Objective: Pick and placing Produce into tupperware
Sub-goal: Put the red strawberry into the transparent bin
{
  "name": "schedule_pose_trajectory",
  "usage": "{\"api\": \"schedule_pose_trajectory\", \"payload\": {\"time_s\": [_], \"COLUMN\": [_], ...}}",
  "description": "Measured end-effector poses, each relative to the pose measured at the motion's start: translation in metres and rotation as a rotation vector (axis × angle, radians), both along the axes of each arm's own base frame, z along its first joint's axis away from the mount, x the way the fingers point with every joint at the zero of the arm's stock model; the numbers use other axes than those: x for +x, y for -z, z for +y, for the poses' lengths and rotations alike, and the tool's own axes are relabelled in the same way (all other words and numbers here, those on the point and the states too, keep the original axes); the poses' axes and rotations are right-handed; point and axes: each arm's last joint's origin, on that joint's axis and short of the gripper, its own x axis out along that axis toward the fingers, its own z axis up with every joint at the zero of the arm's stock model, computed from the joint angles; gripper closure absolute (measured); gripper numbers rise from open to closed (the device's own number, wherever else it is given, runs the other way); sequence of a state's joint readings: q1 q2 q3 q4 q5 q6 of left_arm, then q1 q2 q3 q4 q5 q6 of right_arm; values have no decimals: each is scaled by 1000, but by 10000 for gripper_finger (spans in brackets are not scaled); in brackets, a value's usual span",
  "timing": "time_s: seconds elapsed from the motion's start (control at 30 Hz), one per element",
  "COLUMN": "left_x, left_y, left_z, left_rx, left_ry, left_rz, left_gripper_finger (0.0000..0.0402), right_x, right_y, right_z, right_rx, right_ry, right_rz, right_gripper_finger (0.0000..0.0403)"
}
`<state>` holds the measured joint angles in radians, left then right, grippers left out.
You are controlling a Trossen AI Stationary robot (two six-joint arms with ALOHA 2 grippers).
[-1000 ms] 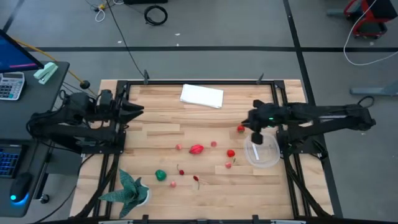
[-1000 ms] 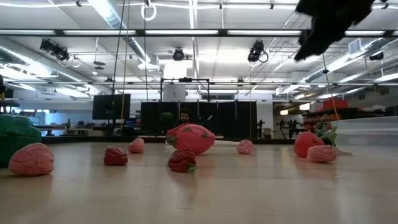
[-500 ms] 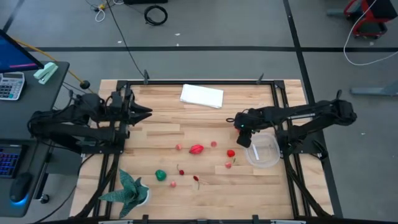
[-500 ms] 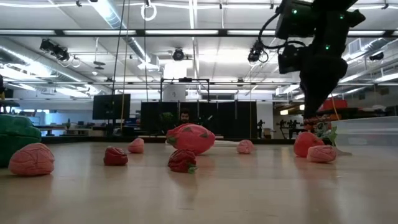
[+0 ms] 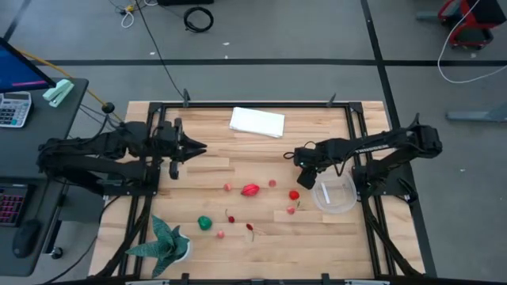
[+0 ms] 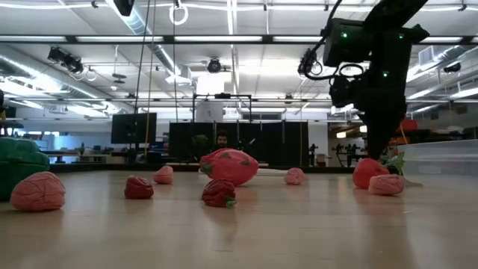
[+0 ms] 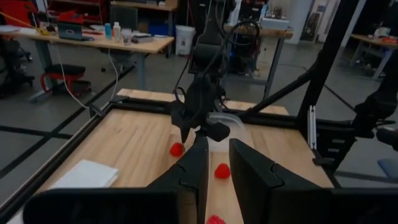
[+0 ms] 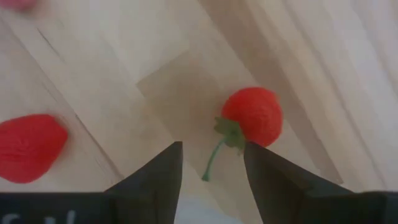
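The right tool, fingers parted and empty, hovers over a small red fruit just beside the clear tupperware on the counter. Next it likely must lower and close. The tupperware's contents are unclear; the left tool, narrowly open, waits well apart from it.

We see the right tool parted above a red strawberry, with bare tabletop between its tips. The clear tupperware stands just beside it, blocking that side. The left tool hangs well apart over open boards, near no obstacle.
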<state>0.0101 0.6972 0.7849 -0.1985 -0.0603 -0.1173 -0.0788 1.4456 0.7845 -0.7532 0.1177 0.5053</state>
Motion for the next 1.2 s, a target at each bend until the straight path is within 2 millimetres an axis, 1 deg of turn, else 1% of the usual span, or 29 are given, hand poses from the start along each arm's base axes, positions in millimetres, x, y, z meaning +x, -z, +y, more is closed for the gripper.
{"api": "schedule_pose_trajectory", "payload": {"time_s": [0.13, 0.37, 0.53, 0.7, 0.9, 1.2], "left_x": [4, 4, 4, 4, 4, 4], "left_y": [2, 2, 2, 2, 2, 1], "left_z": [0, 0, 0, 0, 0, 0], "left_rx": [0, 0, -1, -1, -2, -2], "left_ry": [0, 0, 0, 0, 0, 0], "left_rz": [14, 11, 10, 10, 9, 9], "left_gripper_finger": [335, 329, 334, 340, 334, 343], "right_x": [1, 1, 0, 2, 2, 4], "right_y": [4, 4, 14, 20, 18, 17], "right_z": [1, 0, 0, -1, -3, -3], "right_rx": [-13, -50, -46, -71, -106, -112], "right_ry": [-4, -6, -8, -11, -24, -24], "right_rz": [18, 25, 76, 110, 99, 68], "right_gripper_finger": [223, 223, 225, 242, 265, 268]}}
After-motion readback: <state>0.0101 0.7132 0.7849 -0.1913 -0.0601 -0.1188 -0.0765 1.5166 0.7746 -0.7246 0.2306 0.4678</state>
